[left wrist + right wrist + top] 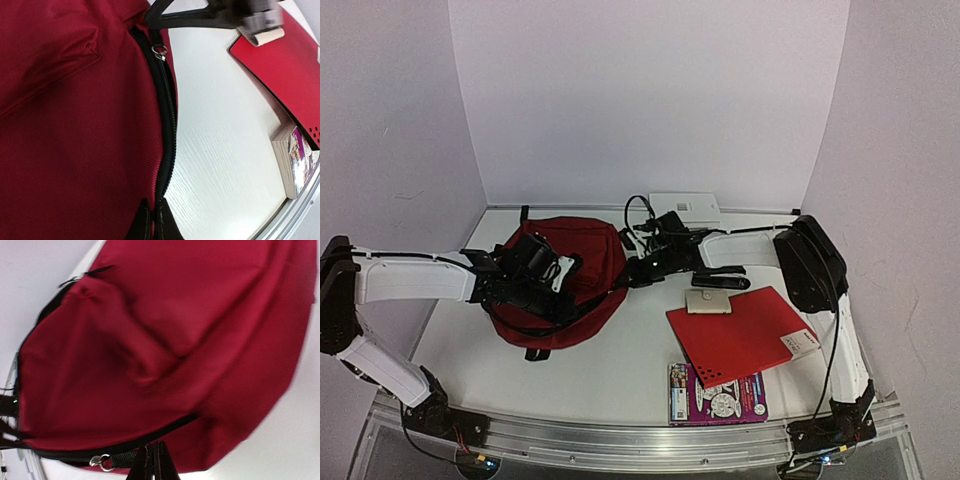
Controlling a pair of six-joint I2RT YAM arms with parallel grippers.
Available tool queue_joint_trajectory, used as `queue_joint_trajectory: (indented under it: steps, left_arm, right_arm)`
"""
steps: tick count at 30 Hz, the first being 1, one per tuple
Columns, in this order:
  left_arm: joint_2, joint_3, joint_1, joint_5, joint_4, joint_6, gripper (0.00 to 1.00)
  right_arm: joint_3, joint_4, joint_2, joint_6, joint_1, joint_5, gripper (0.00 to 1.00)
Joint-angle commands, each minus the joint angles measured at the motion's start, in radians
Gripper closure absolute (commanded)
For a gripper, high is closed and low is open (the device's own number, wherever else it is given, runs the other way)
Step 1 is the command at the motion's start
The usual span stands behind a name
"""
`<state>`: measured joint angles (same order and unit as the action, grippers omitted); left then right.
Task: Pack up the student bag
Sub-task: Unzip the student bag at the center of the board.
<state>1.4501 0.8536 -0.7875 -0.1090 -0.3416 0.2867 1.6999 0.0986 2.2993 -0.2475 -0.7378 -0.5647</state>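
The student bag point(585, 245) is a dark red fabric backpack lying at the table's left middle. It fills the left half of the left wrist view point(75, 125) and the right wrist view point(175, 315). My left gripper point(560, 272) rests on the bag's front; in its wrist view it point(152, 219) is shut on the bag's edge beside the black zipper point(167, 130). My right gripper point(632, 275) is at the bag's right edge; in its wrist view it point(152, 459) is shut on the black zipper pull strap point(122, 458) with its metal ring point(101, 461). The zipper looks closed.
A flat bright red folder point(735, 335) lies right of the bag, over a colourful book point(717, 393) near the front edge. A small beige item point(708, 301) and a black flat object point(720, 283) lie behind the folder. A white box point(685, 208) stands at the back wall.
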Motion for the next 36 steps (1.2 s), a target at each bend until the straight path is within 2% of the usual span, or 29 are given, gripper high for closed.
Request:
queue_joint_trajectory:
  steps: [1, 8, 16, 19, 24, 25, 28, 31, 33, 36]
  left_arm:
    - [-0.09, -0.029, -0.015, -0.002, -0.041, 0.006, 1.0]
    - [-0.124, -0.04, -0.026, 0.008, -0.093, 0.014, 1.0]
    - [-0.089, -0.024, -0.049, -0.04, -0.12, 0.03, 1.0]
    - [-0.089, -0.017, -0.053, -0.046, -0.127, 0.037, 1.0]
    - [-0.072, 0.036, -0.053, 0.03, -0.127, 0.072, 1.0]
    - [-0.055, 0.06, -0.053, 0.037, -0.122, 0.075, 1.0]
    - [0.042, 0.175, -0.05, 0.079, -0.133, 0.074, 1.0]
    - [0.21, 0.352, -0.037, 0.099, -0.194, 0.071, 1.0]
    - [0.334, 0.483, -0.022, 0.1, -0.237, 0.089, 1.0]
    - [0.442, 0.598, 0.017, 0.059, -0.254, 0.143, 1.0]
  right_arm:
    - [0.07, -0.022, 0.071, 0.04, 0.034, 0.098, 1.0]
    - [0.131, -0.022, 0.127, 0.064, 0.079, 0.141, 1.0]
    - [0.244, -0.023, 0.184, 0.069, 0.12, 0.177, 1.0]
    - [0.282, -0.022, 0.197, 0.061, 0.121, 0.147, 1.0]
    - [0.285, -0.02, 0.175, 0.046, 0.12, 0.056, 0.98]
    - [0.272, -0.02, 0.158, 0.05, 0.12, 0.042, 0.94]
    - [0.214, -0.021, 0.092, 0.071, 0.12, 0.021, 0.72]
    - [0.137, -0.019, 0.005, 0.085, 0.12, 0.007, 0.42]
    - [0.073, -0.015, -0.073, 0.095, 0.12, 0.013, 0.28]
    - [-0.014, -0.002, -0.177, 0.12, 0.122, 0.058, 0.14]
